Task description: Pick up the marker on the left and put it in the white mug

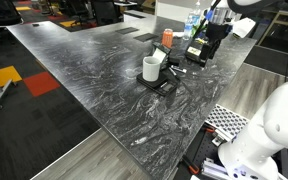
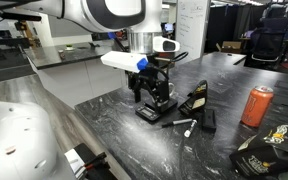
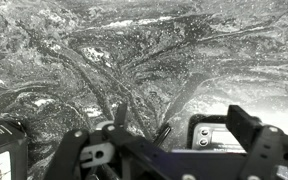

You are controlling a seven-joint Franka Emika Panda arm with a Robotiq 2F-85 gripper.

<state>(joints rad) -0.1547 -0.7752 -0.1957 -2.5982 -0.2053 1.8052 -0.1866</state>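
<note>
The white mug (image 1: 151, 68) stands on a flat black scale (image 1: 162, 84) mid-table. It partly shows in the other exterior view but not in the wrist view. A dark marker with a pale tip (image 2: 180, 124) lies on the marble beside the scale (image 2: 154, 110). In the wrist view a dark marker (image 3: 161, 133) lies just under my gripper. My gripper (image 3: 182, 116) is open and empty. It hangs low over the table in both exterior views (image 2: 149, 92) (image 1: 192, 52), a little to the side of the mug.
An orange-red can (image 2: 256, 105) (image 1: 167, 37) stands on the table. A black box with a yellow label (image 2: 194, 100) and a small black block (image 2: 209, 120) lie near the marker. A dark bag (image 2: 266, 155) lies at the table edge. A black device with two buttons (image 3: 212, 135) sits under the gripper.
</note>
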